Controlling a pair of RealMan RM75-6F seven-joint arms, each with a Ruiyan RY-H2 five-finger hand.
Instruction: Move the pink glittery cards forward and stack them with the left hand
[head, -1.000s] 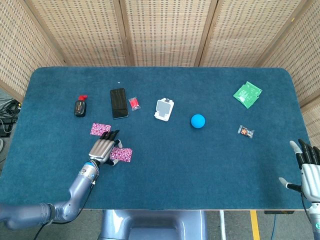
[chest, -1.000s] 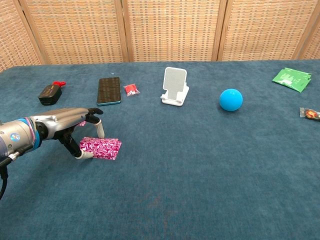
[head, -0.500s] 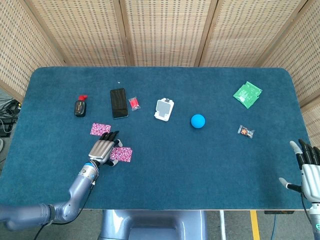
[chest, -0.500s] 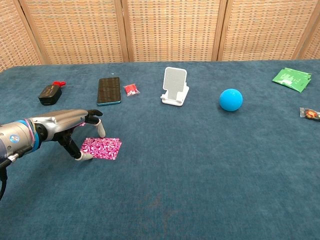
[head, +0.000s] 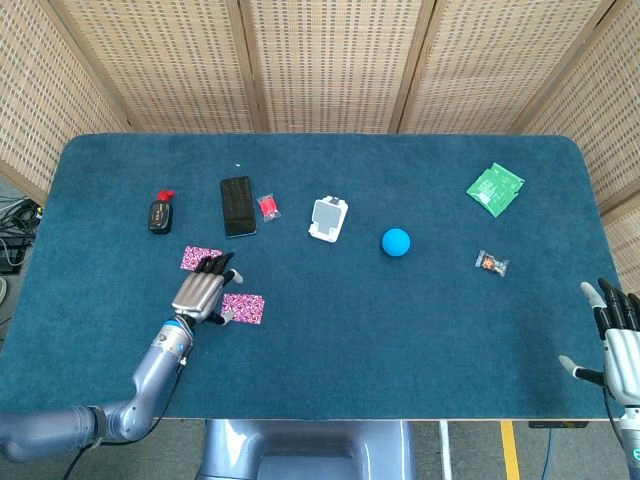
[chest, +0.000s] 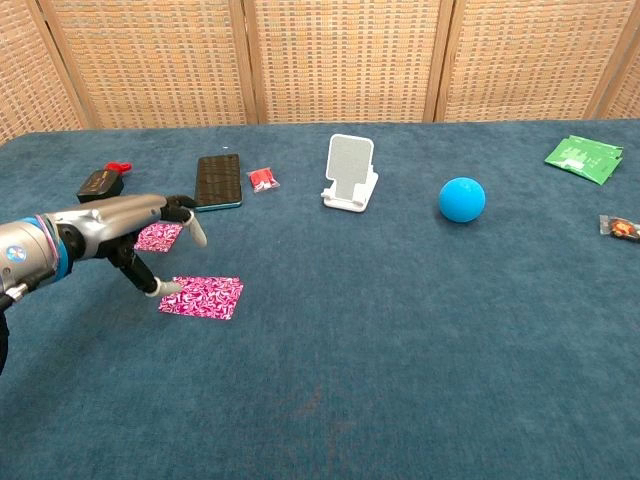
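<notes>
Two pink glittery cards lie flat on the blue table. The near card (head: 243, 308) (chest: 202, 297) sits just right of my left hand (head: 200, 290) (chest: 125, 228). The far card (head: 198, 257) (chest: 160, 237) lies beyond it, partly hidden behind the fingertips. My left hand hovers between the two cards with its fingers apart and holds nothing; its thumb tip hangs close to the near card's left edge. At the table's front right corner my right hand (head: 620, 340) stands open and empty, in the head view only.
A black phone (head: 238, 206) (chest: 218, 181), a black red-capped item (head: 160, 213) and a small red packet (head: 268, 207) lie behind the cards. Further right are a white stand (head: 328, 219), a blue ball (head: 396, 242), a green packet (head: 495, 189) and a wrapped candy (head: 491, 264).
My left hand has lifted off the near card and drawn left and away toward the far card. The near card now lies flat. The right hand has stayed still.
</notes>
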